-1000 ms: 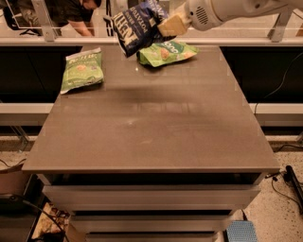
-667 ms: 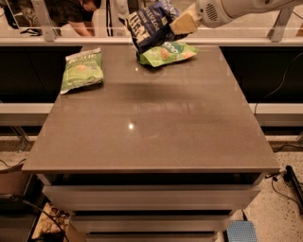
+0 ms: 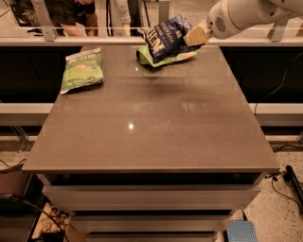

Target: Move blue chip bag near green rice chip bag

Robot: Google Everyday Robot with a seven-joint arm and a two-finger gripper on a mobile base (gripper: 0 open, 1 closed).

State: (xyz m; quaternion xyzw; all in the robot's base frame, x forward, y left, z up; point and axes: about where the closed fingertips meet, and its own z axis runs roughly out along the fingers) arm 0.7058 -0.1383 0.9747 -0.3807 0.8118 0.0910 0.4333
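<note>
Gripper: The gripper (image 3: 190,37) is held above the table's far edge, closed on one end of the dark blue crinkly chip bag (image 3: 163,38), which is carried clear of the surface.
Blue bag: It hangs tilted just left of the gripper, over the bright light-green rice chip bag (image 3: 166,57).
Rice chip bag: It lies flat below and left of the gripper, largely covered; contact between the two bags cannot be determined.
Other bag: A duller green bag with a whitish top band (image 3: 81,70) lies well left of the gripper.
Risk, release: A release here is judged likely to land the blue bag on the rice chip bag, not beside it.
Risk, grip: Only one end is pinched, so the crinkly film may slip.
Risk, edge: Both bags are close to the far edge, so a slide-off is possible.
Surface: The smooth grey-brown tabletop (image 3: 151,123) shows glare, with drawers beneath.
Room: A pale rail (image 3: 94,41) runs behind the gripper, with a person (image 3: 71,14) beyond it and a speckled floor (image 3: 284,198) below.
</note>
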